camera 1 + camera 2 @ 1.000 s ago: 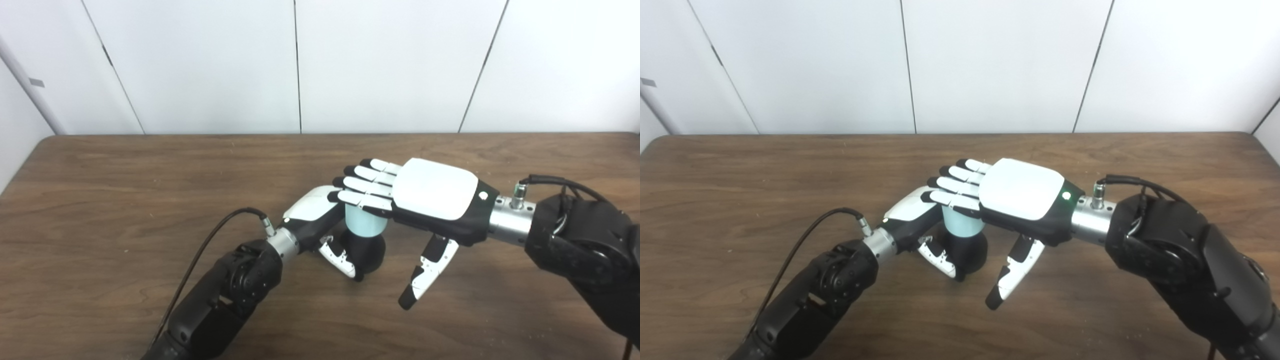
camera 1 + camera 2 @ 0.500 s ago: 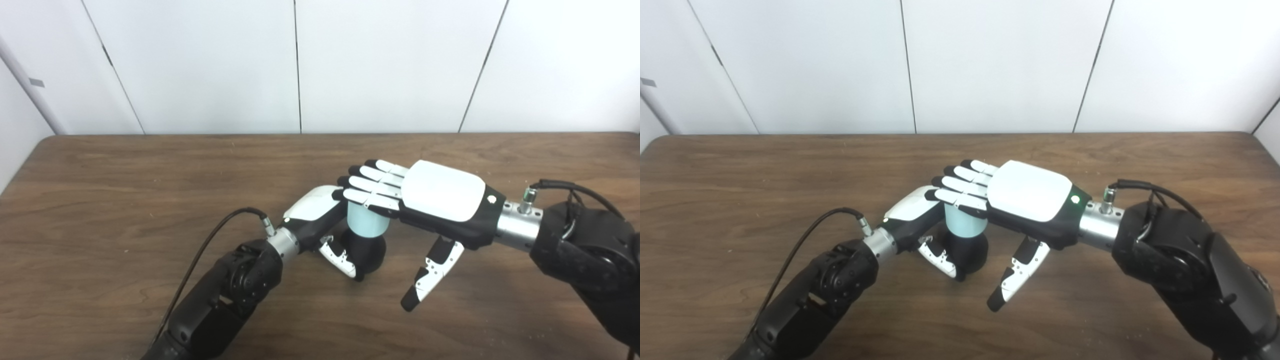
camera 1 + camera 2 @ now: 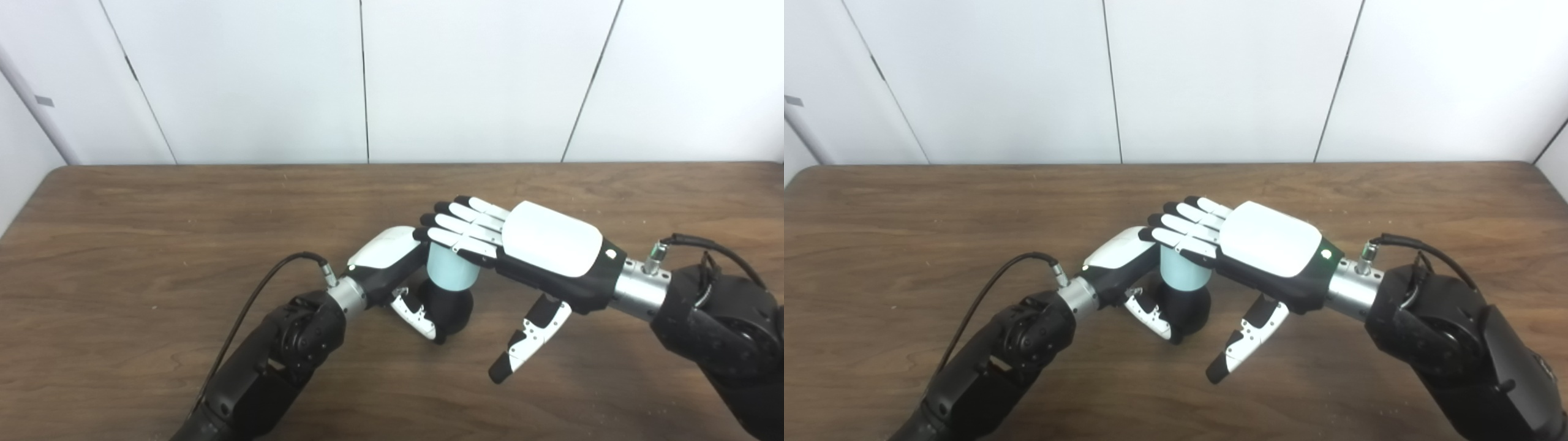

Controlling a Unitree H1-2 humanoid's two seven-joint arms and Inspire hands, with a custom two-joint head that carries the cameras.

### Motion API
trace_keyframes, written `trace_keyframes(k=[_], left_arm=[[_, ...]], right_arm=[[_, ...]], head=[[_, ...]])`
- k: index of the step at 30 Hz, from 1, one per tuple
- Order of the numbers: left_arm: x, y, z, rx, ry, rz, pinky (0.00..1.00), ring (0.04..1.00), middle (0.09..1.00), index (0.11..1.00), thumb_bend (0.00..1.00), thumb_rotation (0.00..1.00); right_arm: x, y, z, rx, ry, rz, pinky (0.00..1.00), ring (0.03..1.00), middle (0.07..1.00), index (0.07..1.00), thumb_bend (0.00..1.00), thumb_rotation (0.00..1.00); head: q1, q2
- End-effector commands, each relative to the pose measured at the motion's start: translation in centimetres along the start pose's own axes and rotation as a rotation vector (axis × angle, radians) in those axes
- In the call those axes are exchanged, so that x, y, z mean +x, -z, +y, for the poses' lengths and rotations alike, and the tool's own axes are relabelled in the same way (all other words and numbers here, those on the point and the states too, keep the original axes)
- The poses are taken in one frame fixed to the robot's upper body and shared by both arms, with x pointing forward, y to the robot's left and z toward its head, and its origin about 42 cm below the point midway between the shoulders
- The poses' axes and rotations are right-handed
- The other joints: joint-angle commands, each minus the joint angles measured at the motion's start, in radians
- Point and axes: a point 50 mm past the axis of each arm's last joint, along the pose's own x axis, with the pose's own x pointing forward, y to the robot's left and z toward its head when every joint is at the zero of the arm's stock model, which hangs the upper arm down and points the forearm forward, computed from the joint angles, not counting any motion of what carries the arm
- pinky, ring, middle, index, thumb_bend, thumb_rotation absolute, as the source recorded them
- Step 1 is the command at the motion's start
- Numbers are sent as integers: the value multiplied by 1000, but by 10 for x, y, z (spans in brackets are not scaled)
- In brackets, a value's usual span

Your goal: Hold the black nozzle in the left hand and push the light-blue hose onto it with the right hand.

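The black nozzle (image 3: 452, 307) stands on the brown table, gripped by my left hand (image 3: 392, 260), whose thumb curls round its front. The short light-blue hose (image 3: 449, 273) sits upright on top of the nozzle. My right hand (image 3: 539, 251) is flat and open, palm down, its fingers (image 3: 462, 229) stretched over the hose's top end; its thumb hangs down free to the right of the nozzle. The same scene shows in the right eye view, with the hose (image 3: 1183, 274) under the right hand (image 3: 1262, 245).
The brown wooden table (image 3: 153, 233) runs to a white panelled wall behind. A black cable (image 3: 263, 288) loops from my left wrist.
My right hand has drawn back a little to the right and tilted, wrist lower. Its fingers still lie over the hose. The left hand and nozzle have not moved; the hose has shifted slightly to the right.
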Motion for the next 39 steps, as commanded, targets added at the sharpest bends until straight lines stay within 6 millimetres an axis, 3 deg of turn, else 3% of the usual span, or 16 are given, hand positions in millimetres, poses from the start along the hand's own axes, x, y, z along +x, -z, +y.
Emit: trace_keyframes(k=[1,11,22,39], left_arm=[[-10,24,-20,0,127,116,1000,600,455,499,526,0],[-11,25,-21,-6,125,124,1000,600,456,499,526,0],[-10,22,-21,-5,123,122,1000,600,457,498,526,0],[-10,23,-22,1,129,118,1000,615,469,493,526,0]], right_arm=[[-7,0,9,-9,-82,11,1000,1000,1000,1000,750,723],[-11,-7,23,-92,-85,-44,1000,1000,1000,1000,739,716],[2,-11,17,-162,-103,-104,1000,1000,1000,1000,727,723],[19,-12,8,-100,-173,-110,1000,1000,1000,995,724,754]], head=[[-1,1],[-1,6],[-3,8],[-4,12]])
